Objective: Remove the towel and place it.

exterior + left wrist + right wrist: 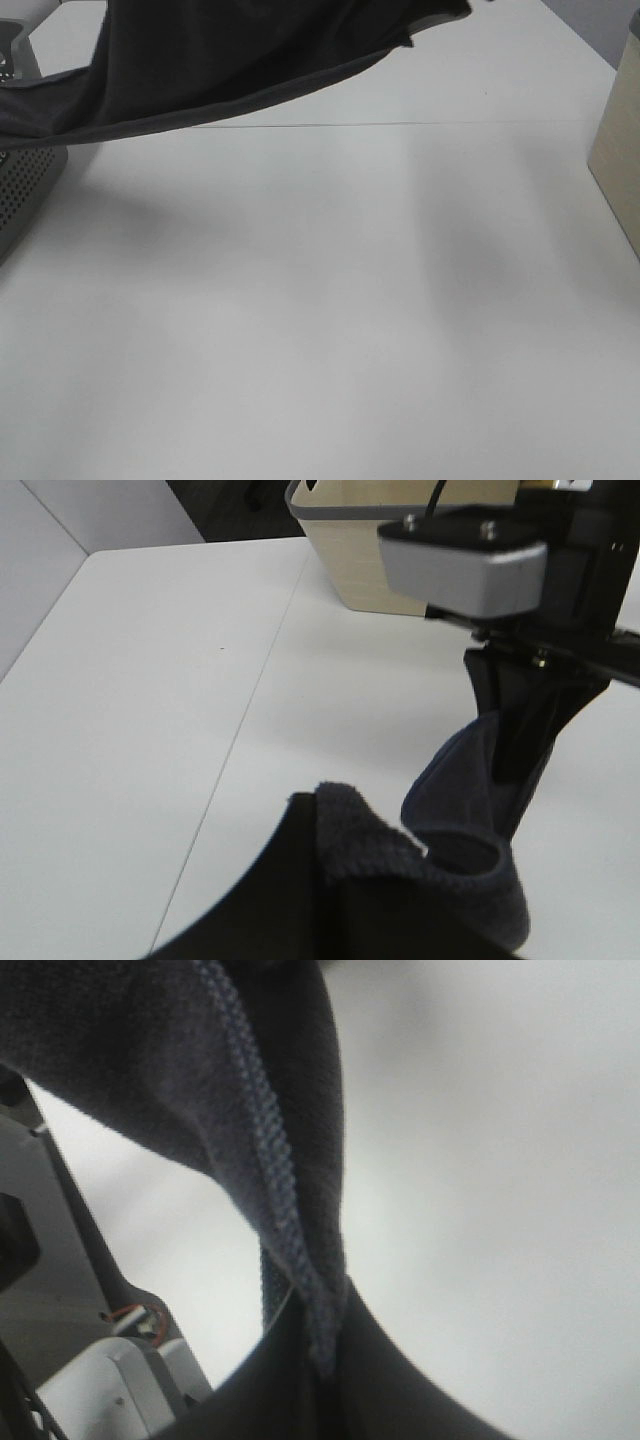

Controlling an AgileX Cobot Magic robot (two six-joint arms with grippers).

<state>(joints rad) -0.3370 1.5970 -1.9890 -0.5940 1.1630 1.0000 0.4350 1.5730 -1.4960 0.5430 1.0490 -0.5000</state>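
The dark navy towel (230, 55) hangs stretched above the white table (320, 330) along the far edge of the exterior high view, sagging from upper right to the left. Neither gripper shows in that view. In the left wrist view my left gripper (335, 870) is shut on a thick fold of the towel (380, 845). Just beyond it, my right gripper (505, 765) pinches another part of the cloth. In the right wrist view the towel's hemmed edge (270, 1160) runs down into my right gripper (322, 1360), which is shut on it.
A light wooden box (620, 150) stands at the table's right edge and shows again in the left wrist view (380, 560). A grey perforated container (25, 190) sits at the left edge, partly under the towel. A thin seam (400, 124) crosses the table.
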